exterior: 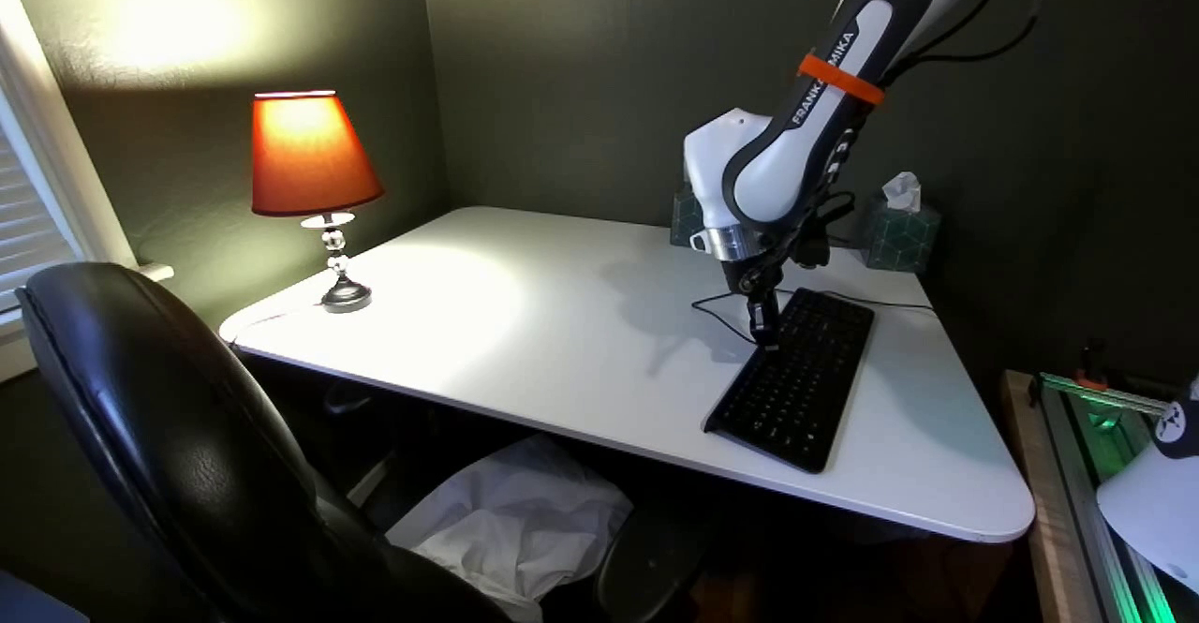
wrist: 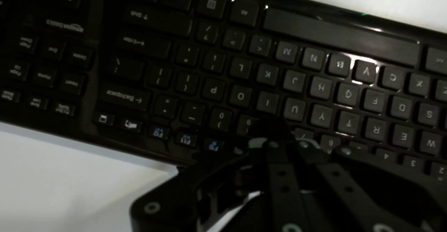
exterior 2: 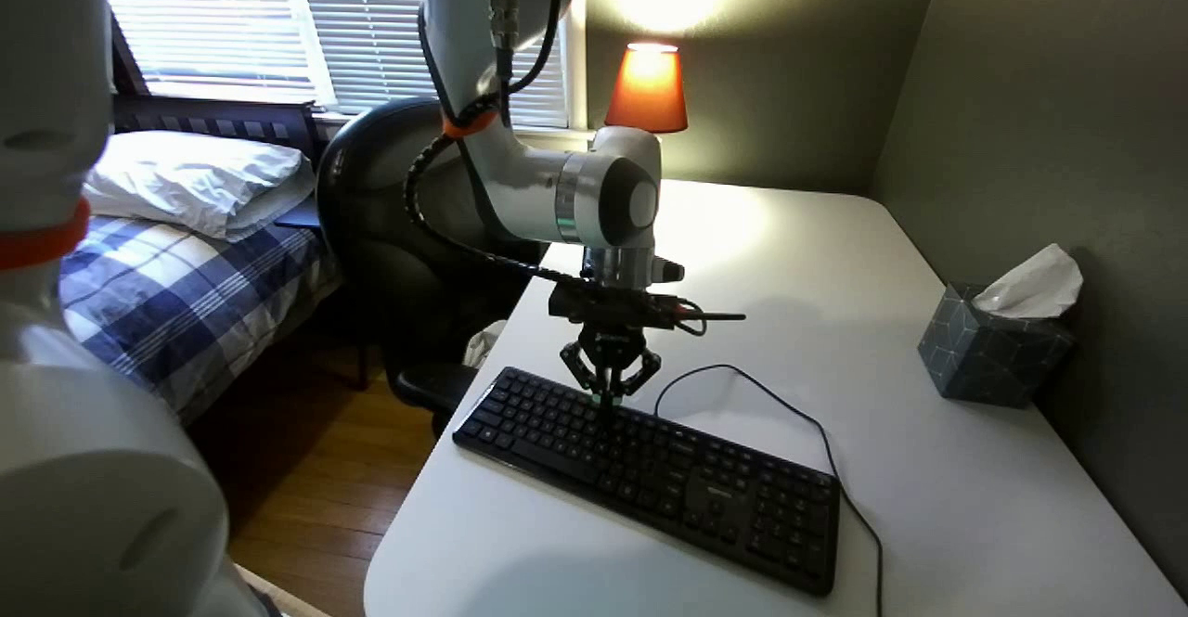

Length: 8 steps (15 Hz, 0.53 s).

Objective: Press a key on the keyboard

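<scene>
- Keyboard (exterior 2: pixel 670 489): lying flat, the table (exterior 2: pixel 965 515) beneath it.
- Tool (exterior 2: pixel 607 398): pressed together, pointing down at the keyboard's number keys (wrist: pixel 220 119); whether it touches them, I cannot tell.
- Cable (exterior 2: pixel 819 426): looping from the keyboard's back edge.
- Lamp (exterior: pixel 314 162): well apart from the keyboard.

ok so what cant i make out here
Wrist view: the 8 key, hidden by the gripper; whether it is pressed can't be told.
Wrist view: both ends of the keyboard, cut off by the side edges.
Both exterior views: the keyboard's lettering, too small.
In an exterior view: base of the lamp, hidden by the arm.
</scene>
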{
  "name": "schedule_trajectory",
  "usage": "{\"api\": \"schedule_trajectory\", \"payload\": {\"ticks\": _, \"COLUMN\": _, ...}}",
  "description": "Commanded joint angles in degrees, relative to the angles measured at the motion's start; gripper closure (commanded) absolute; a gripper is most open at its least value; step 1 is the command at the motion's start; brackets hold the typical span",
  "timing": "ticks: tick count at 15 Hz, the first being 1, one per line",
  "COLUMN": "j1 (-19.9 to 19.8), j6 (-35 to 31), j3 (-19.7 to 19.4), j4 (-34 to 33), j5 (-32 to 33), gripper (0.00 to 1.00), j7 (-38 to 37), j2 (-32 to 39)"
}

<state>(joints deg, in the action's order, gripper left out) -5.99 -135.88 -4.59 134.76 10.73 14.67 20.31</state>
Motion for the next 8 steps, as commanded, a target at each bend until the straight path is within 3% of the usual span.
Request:
{"api": "schedule_trajectory", "payload": {"ticks": 1, "j1": -0.71, "j6": 0.26, "j3": 0.5, "j4": -0.45, "j5": -0.72, "gripper": 1.0, "j7": 1.13, "j2": 0.41}}
{"api": "schedule_trajectory", "payload": {"ticks": 8, "j1": -0.65, "j6": -0.29, "j3": 0.33, "j4": 0.47, "j5": -0.51, "gripper": 1.0, "j7": 0.74, "j2": -0.85}}
